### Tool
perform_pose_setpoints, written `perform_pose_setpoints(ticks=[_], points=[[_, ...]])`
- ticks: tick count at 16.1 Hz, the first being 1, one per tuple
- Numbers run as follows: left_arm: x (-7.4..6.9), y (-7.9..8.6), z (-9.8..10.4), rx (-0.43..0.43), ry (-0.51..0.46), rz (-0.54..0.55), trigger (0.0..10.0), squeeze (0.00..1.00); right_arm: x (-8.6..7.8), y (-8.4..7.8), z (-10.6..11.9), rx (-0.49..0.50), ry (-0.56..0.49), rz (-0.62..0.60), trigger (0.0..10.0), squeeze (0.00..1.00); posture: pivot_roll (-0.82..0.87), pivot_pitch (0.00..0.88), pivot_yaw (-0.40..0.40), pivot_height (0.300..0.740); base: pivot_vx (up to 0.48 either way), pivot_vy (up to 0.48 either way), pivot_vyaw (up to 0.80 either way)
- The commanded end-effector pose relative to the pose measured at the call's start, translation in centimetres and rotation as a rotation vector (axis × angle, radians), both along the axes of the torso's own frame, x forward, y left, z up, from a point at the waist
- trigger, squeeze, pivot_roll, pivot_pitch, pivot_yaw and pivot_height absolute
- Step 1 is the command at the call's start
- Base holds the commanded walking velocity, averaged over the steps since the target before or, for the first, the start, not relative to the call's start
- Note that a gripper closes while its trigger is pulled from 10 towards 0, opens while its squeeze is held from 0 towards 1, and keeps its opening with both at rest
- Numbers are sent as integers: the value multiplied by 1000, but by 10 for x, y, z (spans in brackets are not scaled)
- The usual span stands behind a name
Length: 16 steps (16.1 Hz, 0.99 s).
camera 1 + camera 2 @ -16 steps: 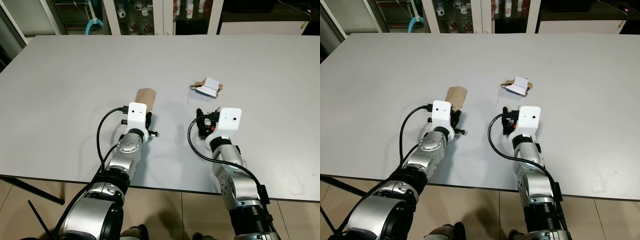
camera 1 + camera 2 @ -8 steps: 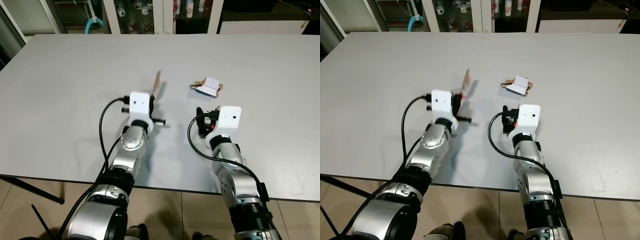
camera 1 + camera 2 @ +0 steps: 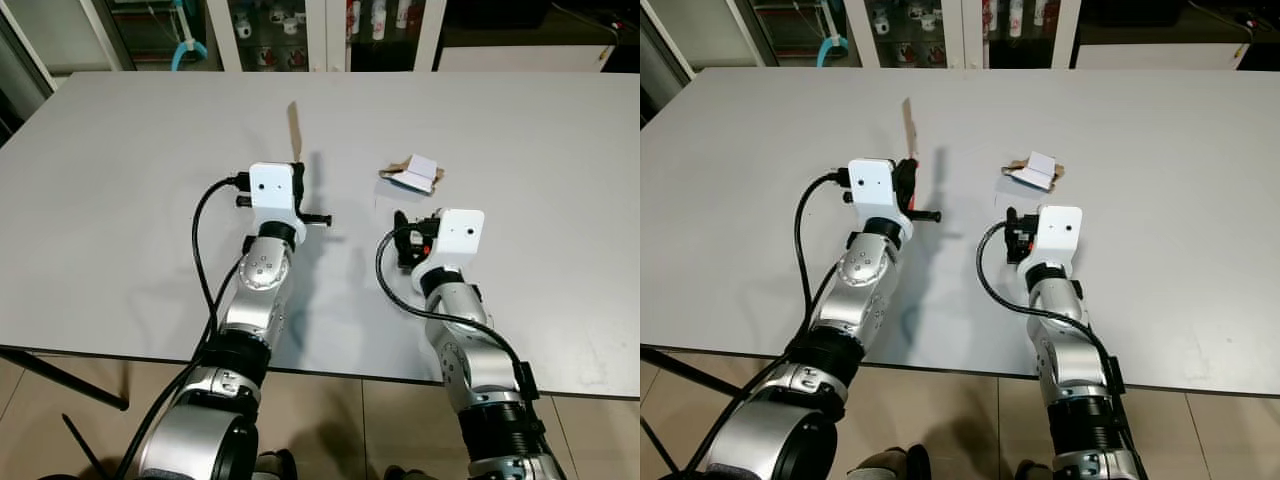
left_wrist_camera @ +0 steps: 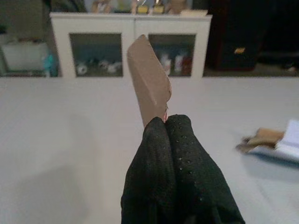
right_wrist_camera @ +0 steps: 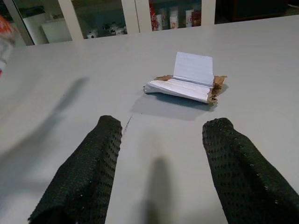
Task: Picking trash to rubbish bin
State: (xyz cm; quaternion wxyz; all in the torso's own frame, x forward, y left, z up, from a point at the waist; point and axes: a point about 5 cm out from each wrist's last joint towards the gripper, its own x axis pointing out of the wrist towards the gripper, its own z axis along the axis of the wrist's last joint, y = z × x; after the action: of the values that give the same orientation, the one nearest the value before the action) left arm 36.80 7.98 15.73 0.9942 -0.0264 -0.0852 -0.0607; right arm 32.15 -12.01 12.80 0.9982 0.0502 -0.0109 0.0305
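- Broadly, a wide pale grey surface (image 3: 120, 170) spreads before the robot, with both silver arms reaching out over its near part.
- Beyond its far edge stands a white cabinet (image 4: 131, 42) with glass doors, and small bottles and cups sit on its shelves.
- On the left, the left gripper (image 4: 164, 122) is raised above the surface, its black fingers (image 4: 180, 154) pressed together and clamped on the lower end of a flat brown cardboard piece (image 3: 294, 128).
- That cardboard piece stands nearly upright and edge-on to the head camera, clear of the surface, and it throws a thin shadow just beside it; a trace of red print shows at the edge where it is pinched.
- On the right, the right gripper (image 5: 161, 154) sits low over the surface with its two fingers (image 5: 79, 172) spread well apart and nothing between them.
- Just ahead of those spread fingers lies a crumpled white paper wrapper (image 5: 184, 84), resting flat on the surface with a torn brown layer under it and one white flap sticking up.
- A faint dark scuff mark (image 5: 127, 122) shows on the surface between the wrapper and the right gripper.
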Motion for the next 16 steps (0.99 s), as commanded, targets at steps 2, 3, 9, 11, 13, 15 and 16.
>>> perform_pose_setpoints(ticks=[2, 3, 9, 11, 13, 15, 16], points=[[-3, 10, -15, 22, 89, 69, 10000, 0, 1, 1, 0, 1, 0, -2, 10000, 0, -13, 98, 85, 740, 0, 0, 0], [-5, 14, -24, 20, 139, 95, 10000, 0, 2, 2, -1, 1, 0, -1, 10000, 0, -13, 97, 86, 740, 0, 0, 0], [-6, 21, -40, 20, 267, 159, 10000, 0, 2, 2, -1, 0, -1, 4, 10000, 0, -12, 91, 83, 740, 0, 0, 0], [-6, 21, -36, 23, 267, 161, 10000, 0, 3, 2, 0, -1, -2, 3, 10000, 0, -11, 95, 81, 740, 0, 0, 0], [-6, 20, -36, 26, 268, 162, 10000, 0, 3, 1, 0, -1, -2, 3, 10000, 0, -11, 97, 80, 740, 0, 0, 0], [-6, 19, -36, 30, 268, 160, 10000, 1000, 3, 1, 0, -2, -2, 2, 10000, 0, -11, 100, 80, 740, 0, 0, 0], [-7, 18, -36, 34, 269, 155, 10000, 1000, 3, 1, 0, -2, -2, 2, 10000, 0, -10, 101, 79, 740, 0, 0, 0]])
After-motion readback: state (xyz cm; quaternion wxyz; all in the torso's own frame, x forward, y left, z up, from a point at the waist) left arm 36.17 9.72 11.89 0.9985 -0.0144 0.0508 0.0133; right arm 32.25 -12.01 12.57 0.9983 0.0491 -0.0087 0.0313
